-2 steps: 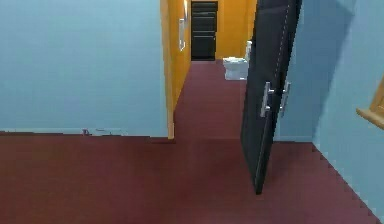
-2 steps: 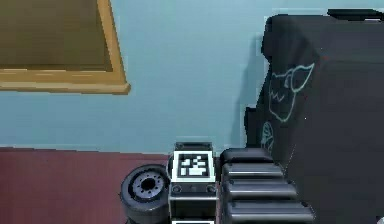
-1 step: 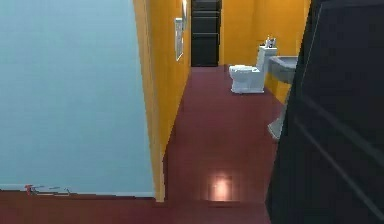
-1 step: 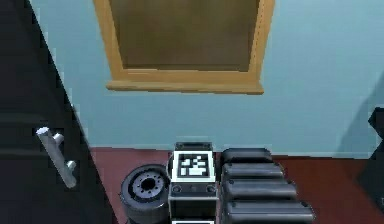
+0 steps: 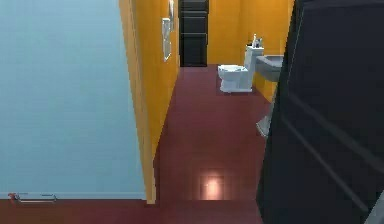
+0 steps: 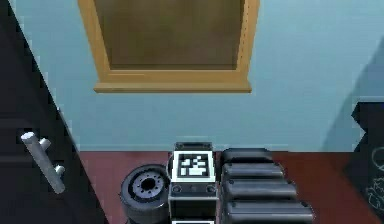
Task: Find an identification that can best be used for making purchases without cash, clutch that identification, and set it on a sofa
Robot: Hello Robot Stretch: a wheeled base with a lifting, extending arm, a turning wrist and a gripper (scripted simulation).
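In the arm side view the dark arm (image 6: 193,205) rises a short way from the bottom edge and carries a white square with black marks (image 6: 192,166). Left of it sits the gripper's round dark body (image 6: 147,192), low over the dark red floor (image 6: 100,170). Its far end is not clear enough to make out, so I cannot tell whether it holds anything.
The forward view has a light blue wall (image 5: 60,100) on the left, then an orange wall (image 5: 150,70) beside a dark red floor (image 5: 205,130). That floor leads to a white toilet (image 5: 236,77) and a sink (image 5: 270,66). A dark door (image 5: 330,120) stands at the right. The arm side view has a wood-framed panel (image 6: 170,45) on a blue wall and a dark door with a handle (image 6: 40,155).
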